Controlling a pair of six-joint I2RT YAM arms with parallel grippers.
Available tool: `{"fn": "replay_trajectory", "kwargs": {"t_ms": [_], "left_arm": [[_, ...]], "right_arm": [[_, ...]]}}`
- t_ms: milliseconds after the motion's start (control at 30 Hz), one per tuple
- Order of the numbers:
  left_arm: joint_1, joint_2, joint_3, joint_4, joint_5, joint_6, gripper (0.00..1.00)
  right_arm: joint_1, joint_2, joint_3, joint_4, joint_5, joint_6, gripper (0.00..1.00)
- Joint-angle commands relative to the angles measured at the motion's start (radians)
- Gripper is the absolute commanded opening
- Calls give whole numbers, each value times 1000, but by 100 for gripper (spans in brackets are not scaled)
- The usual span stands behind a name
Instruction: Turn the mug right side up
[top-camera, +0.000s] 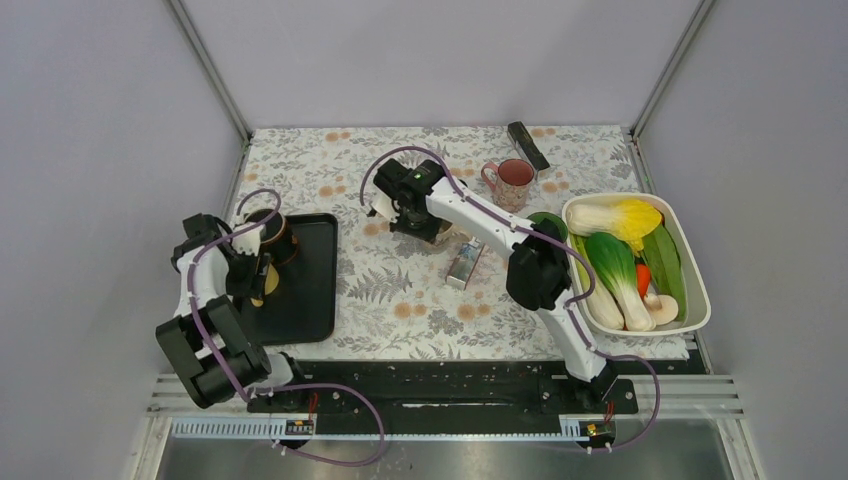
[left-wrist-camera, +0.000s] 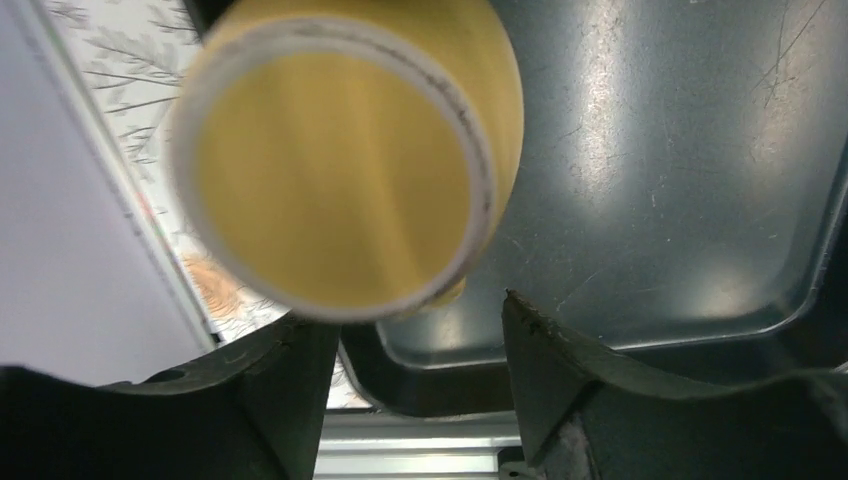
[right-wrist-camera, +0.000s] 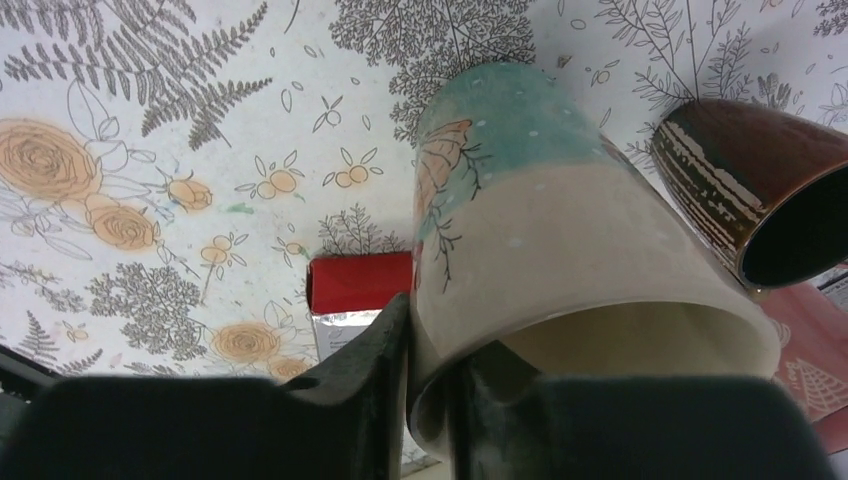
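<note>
A cream and teal mug (right-wrist-camera: 560, 230) with a butterfly print lies tilted over the floral tablecloth, its mouth toward the right wrist camera. My right gripper (right-wrist-camera: 430, 320) is shut on its rim, one finger (right-wrist-camera: 375, 370) outside the wall and the other inside. In the top view my right gripper (top-camera: 418, 215) is at the table's middle and hides most of that mug. My left gripper (left-wrist-camera: 410, 320) is open and empty, just short of a yellow cup (left-wrist-camera: 340, 170) whose base faces the camera above the black tray (left-wrist-camera: 680, 200). My left gripper (top-camera: 255, 270) is over the tray's left side.
A brown striped mug (right-wrist-camera: 750, 180) lies close to the right of the held mug. A red and silver box (right-wrist-camera: 355, 285) lies beside my right gripper. A pink mug (top-camera: 512, 182) stands upright at the back, beside a black remote (top-camera: 527, 145). A white basket (top-camera: 700, 300) of vegetables is on the right.
</note>
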Motion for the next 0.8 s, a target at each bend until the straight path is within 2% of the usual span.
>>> {"fn": "replay_trajectory", "kwargs": {"t_ms": [0, 133, 167, 267, 400, 567, 667, 700, 733, 767], "left_arm": [[9, 46, -43, 110, 63, -17, 60], [11, 76, -67, 162, 67, -33, 50], [10, 79, -69, 172, 69, -39, 46], [11, 90, -67, 178, 83, -39, 33], [12, 110, -66, 178, 84, -31, 1], [19, 60, -70, 143, 96, -24, 0], [25, -28, -68, 87, 127, -12, 0], [26, -64, -66, 67, 136, -7, 0], [26, -97, -63, 45, 144, -5, 0], [26, -131, -57, 22, 156, -2, 0]], "right_arm": [[6, 3, 51, -17, 45, -18, 37], [9, -33, 37, -6, 45, -4, 61], [10, -47, 27, 3, 48, 1, 65], [15, -86, 7, 25, 35, 17, 66], [21, -150, -51, 55, 22, 33, 66], [23, -260, -175, 126, 28, 56, 68], [24, -348, -272, 199, 24, 69, 78], [24, -377, -306, 230, 20, 72, 85], [24, -407, -335, 266, 16, 75, 97], [24, -435, -364, 311, 7, 78, 99]]}}
